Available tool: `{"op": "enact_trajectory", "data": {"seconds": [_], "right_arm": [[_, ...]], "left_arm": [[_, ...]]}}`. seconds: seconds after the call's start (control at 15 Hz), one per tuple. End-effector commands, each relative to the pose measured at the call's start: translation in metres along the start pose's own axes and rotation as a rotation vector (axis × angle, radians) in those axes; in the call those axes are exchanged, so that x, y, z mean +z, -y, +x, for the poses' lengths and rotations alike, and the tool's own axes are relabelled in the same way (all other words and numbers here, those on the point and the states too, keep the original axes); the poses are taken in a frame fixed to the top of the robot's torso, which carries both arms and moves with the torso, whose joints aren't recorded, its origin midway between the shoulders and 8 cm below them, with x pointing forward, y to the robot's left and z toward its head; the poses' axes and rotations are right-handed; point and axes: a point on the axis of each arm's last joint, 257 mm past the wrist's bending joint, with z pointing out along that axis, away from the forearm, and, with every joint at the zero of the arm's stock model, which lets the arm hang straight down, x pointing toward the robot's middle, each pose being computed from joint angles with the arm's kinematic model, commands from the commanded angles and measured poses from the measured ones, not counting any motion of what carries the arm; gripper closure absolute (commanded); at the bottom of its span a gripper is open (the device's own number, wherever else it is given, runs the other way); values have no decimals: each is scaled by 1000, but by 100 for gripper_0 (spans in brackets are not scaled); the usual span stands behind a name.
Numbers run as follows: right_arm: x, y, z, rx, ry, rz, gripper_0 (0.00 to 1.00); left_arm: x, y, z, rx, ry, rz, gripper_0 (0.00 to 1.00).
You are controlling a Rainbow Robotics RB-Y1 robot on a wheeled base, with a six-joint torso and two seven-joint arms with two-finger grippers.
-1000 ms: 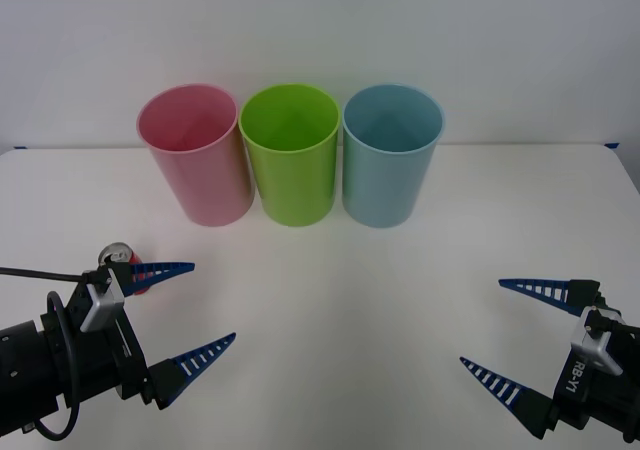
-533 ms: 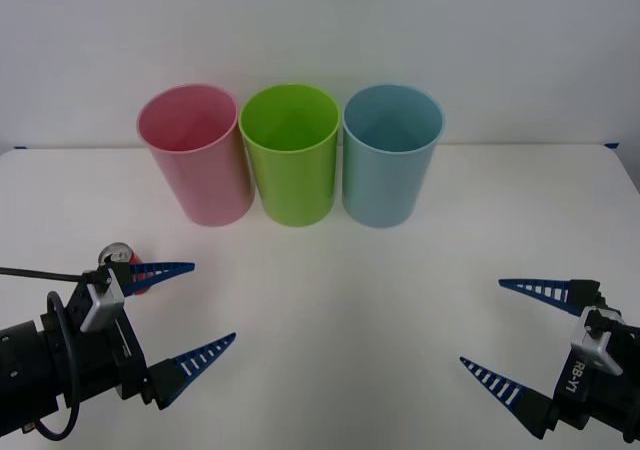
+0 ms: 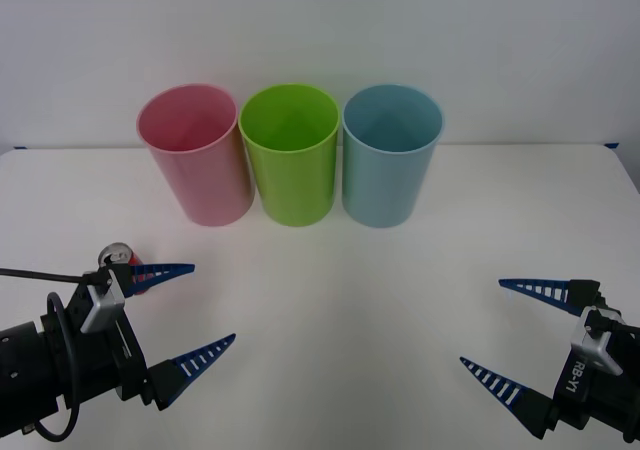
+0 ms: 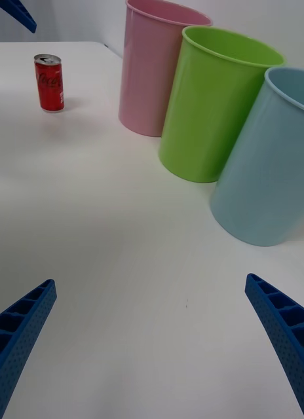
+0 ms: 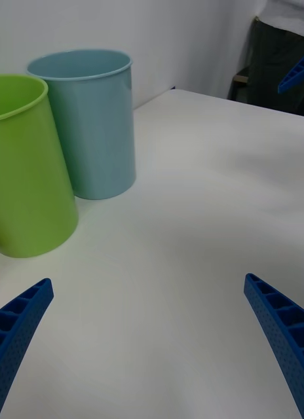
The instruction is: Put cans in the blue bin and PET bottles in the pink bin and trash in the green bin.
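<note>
- Small red can standing upright on the white table, at about 8 o'clock in the front view, well apart from the bins.
- Silver top with a pull tab up; black "Coca-Cola" script down the side of the can, clear in the right wrist view.
- Not in any bin yet, so the one job seen here is not done: can to go in the blue bin.
- No bottle and no trash to be seen on the table.
- Left gripper high over the table at 7 o'clock, just beside the can in the front view, with one blue finger tip in front of it.
- Fingers spread wide apart, holding nothing.
- Pink bin at 11 o'clock, green bin at 12 o'clock, blue bin at 1 o'clock, all in a row near the far wall, sides close together.
- Nothing to be seen inside the bins from the front.
- Blue bin farthest from the can, past the pink and green ones.
- Right gripper at 5 o'clock, well apart from the can and the bins, waiting.
- Fingers spread wide there too, holding nothing.
- Letters "RB-Y1" readable on the right wrist part.
</note>
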Motion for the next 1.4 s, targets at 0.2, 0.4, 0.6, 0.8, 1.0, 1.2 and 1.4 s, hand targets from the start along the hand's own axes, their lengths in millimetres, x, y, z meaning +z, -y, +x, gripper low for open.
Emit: {"op": "enact_trajectory", "data": {"seconds": [0.2, 0.4, 0.6, 0.8, 1.0, 1.2, 1.4], "right_arm": [[0, 0, 0, 0, 0, 0, 0], [0, 0, 0, 0, 0, 0, 0], [0, 0, 0, 0, 0, 0, 0], [0, 0, 0, 0, 0, 0, 0], [0, 0, 0, 0, 0, 0, 0], [0, 0, 0, 0, 0, 0, 0], [0, 0, 0, 0, 0, 0, 0]], "left_arm": [[-6, 14, 1, 22, -24, -9, 9], [-12, 20, 1, -17, 0, -9, 9], [-20, 21, 3, -91, 21, -33, 9], [-32, 12, 15, -158, 35, -75, 6], [-42, -7, 27, -165, 65, -148, 3], [-56, -28, 39, -161, 83, -205, 4], [-77, -45, 50, -177, 91, -252, 3]]}}
